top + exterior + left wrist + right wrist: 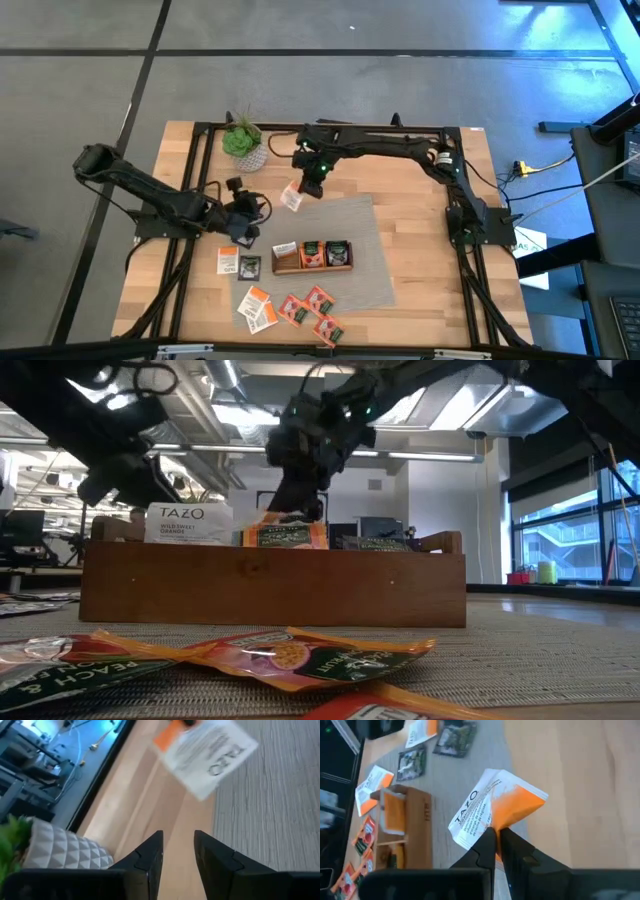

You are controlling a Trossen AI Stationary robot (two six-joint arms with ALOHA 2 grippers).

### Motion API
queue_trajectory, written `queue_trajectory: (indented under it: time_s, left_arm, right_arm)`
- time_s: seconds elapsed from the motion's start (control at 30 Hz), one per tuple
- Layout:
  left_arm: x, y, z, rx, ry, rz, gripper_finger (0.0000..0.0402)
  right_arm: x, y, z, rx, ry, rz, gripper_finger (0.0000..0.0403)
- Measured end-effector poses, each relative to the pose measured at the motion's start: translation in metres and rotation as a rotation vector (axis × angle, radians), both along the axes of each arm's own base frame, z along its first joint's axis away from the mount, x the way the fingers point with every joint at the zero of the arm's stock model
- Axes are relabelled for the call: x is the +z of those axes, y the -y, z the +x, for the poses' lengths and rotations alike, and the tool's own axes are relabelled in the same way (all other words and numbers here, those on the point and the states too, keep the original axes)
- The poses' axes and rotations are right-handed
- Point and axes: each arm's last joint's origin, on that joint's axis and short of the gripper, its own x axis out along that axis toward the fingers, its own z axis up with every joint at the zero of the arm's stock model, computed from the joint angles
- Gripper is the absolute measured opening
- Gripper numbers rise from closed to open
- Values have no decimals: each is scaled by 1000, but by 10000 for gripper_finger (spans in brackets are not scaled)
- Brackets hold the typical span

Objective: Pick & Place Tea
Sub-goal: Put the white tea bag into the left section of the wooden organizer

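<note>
Holding a white-and-orange sachet (492, 807) by one orange corner, the right pincer (496, 836) hangs above the desk (420, 310), near the back edge of a grey mat (375, 260). Its fingers are pressed almost together on the packet, which dangles tilted below them; from above, the sachet (292, 198) shows just left of the pincer (310, 185), beside a small plant (243, 142) in a white pot.

To the left, the left pincer (243, 222) hangs near the mat's left edge. Its two dark fingers (150, 857) stand partly apart with nothing between them.

On the mat rests a wooden tray (312, 256) with three compartments. Sachets stand in it: a white-and-orange one at the left, an orange one in the middle and a dark one at the right, as far as the blurred view allows.

More tea lies loose on the desk. Just left of the tray are a white-and-orange sachet (228, 260) and a dark one (249, 267). In front of the tray lie two more white-and-orange sachets (257, 309) and a cluster of red ones (310, 310).
</note>
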Motion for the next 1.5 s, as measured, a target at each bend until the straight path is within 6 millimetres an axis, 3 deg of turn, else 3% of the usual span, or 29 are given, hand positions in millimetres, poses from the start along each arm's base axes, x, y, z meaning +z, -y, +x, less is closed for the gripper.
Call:
queue_trajectory:
  time_s: [0.2, 0.3, 0.4, 0.53, 0.67, 0.83, 1.0, 1.1, 1.23, 1.33, 1.5]
  left_arm:
    - [0, 8, -8, 32, 46, -35, 109]
    - [0, 11, -9, 31, 66, -67, 107]
    - [-1, 15, -11, 35, 83, -97, 107]
    - [-1, 20, -13, 38, 113, -136, 109]
    - [-1, 23, -14, 50, 145, -178, 107]
    - [-1, 24, -14, 70, 177, -214, 107]
    - [-1, 24, -13, 71, 184, -218, 109]
    - [0, 24, -13, 71, 189, -220, 106]
    - [1, 25, -11, 77, 220, -223, 107]
    - [4, 26, -8, 76, 263, -248, 110]
    - [17, 31, 3, 75, 445, -307, 110]
  right_arm:
    - [19, -42, -12, 67, 49, -47, 30]
    - [20, -61, -22, 47, 113, -125, 30]
    - [17, -79, -38, 17, 183, -195, 30]
    - [29, -93, -65, -20, 369, -263, 30]
    - [47, -97, -95, -61, 558, -188, 30]
    - [82, -93, -131, -50, 692, 146, 30]
    - [125, -91, -159, 111, 761, 468, 30]
    - [145, -95, -170, 203, 796, 572, 30]
    - [162, -98, -181, 228, 875, 601, 30]
    - [161, -99, -181, 243, 896, 566, 30]
    - [146, -96, -171, 240, 1016, 241, 30]
